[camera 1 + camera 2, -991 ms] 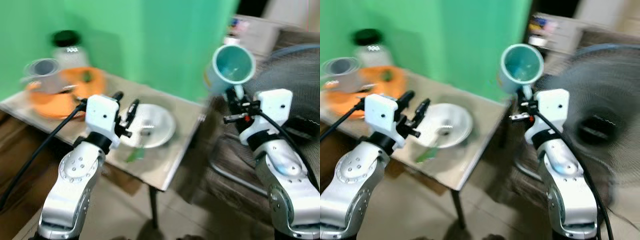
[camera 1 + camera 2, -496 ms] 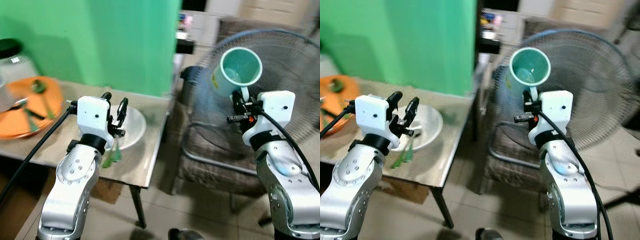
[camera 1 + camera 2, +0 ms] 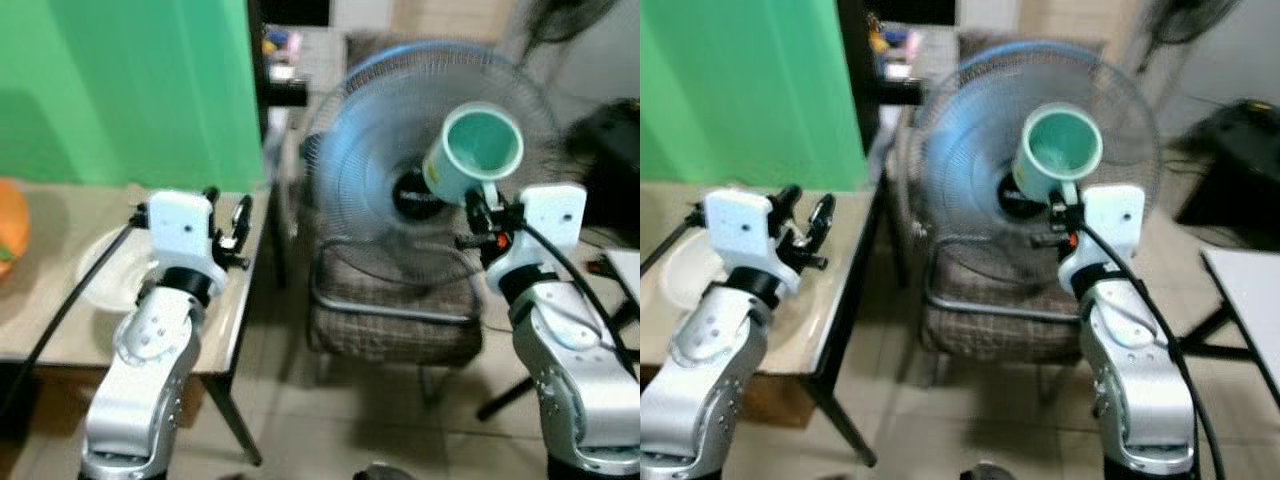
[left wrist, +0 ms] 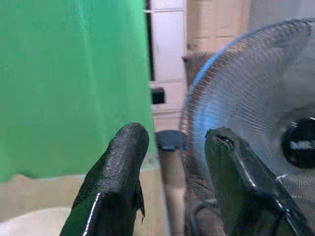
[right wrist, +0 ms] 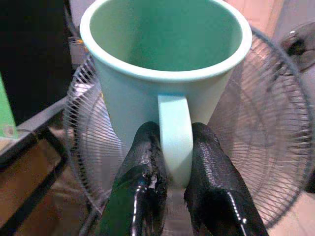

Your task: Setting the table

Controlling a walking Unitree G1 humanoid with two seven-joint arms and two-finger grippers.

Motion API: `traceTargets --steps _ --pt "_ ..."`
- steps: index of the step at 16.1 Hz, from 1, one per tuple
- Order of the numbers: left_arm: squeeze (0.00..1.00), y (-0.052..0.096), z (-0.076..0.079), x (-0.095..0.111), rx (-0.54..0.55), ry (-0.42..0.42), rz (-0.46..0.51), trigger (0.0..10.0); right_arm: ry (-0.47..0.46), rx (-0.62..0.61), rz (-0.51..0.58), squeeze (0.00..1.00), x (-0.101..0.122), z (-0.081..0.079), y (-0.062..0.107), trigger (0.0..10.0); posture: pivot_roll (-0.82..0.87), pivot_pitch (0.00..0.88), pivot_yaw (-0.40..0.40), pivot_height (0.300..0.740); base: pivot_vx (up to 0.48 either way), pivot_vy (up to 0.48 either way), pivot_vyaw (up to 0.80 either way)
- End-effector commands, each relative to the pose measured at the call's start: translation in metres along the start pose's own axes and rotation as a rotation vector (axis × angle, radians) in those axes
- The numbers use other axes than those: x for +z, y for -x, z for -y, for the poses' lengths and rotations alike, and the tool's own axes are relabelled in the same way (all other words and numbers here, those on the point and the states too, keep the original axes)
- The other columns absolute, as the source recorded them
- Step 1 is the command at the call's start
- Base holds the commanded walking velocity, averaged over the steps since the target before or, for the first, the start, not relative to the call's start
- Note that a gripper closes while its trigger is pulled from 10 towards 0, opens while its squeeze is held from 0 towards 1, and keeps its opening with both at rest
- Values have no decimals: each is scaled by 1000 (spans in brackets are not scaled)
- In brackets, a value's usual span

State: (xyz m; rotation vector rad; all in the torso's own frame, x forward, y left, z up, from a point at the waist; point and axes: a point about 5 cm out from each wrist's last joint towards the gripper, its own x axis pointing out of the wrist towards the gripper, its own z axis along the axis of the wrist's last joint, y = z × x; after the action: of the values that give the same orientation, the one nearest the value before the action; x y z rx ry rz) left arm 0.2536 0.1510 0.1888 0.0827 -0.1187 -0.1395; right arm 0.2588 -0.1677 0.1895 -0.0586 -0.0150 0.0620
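Note:
A pale green mug [image 3: 472, 152] is held up in the air on my right side, its mouth tilted toward me. My right gripper [image 5: 173, 169] is shut on the mug's handle [image 5: 174, 132], one black finger on each side. My left gripper [image 3: 226, 218] is raised over the right end of the table [image 3: 228, 320], open with nothing between its fingers [image 4: 120, 167]. A white plate [image 3: 105, 282] lies on that table, left of and below the left gripper.
A blue-rimmed standing fan [image 3: 400, 175] rises straight ahead behind a plaid chair seat [image 3: 390, 330]. A green wall [image 3: 120, 90] backs the table. An orange tray's edge [image 3: 10, 232] sits at far left. Another table's corner [image 3: 1245, 290] is at right.
The camera has swung to the right: table, plate and orange tray slid left and the fan came to the centre. Both arms keep their pose, the mug still held.

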Motion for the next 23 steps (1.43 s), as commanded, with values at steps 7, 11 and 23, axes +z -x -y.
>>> traceTargets --steps 7,11,23 --pt "0 0 -16 -5 74 -58 -28 10000 -6 -1 7 0 3 -8 -1 10000 -71 0 -14 740 0 0 -686" --pt "0 0 -9 -7 45 -50 -34 10000 -18 -33 -11 0 -1 -6 1 10000 -71 0 8 740 0 0 -800" --pt "0 12 -19 -8 86 -84 -51 10000 6 10 -30 0 -3 -12 -3 10000 -25 0 -12 740 0 0 -800"
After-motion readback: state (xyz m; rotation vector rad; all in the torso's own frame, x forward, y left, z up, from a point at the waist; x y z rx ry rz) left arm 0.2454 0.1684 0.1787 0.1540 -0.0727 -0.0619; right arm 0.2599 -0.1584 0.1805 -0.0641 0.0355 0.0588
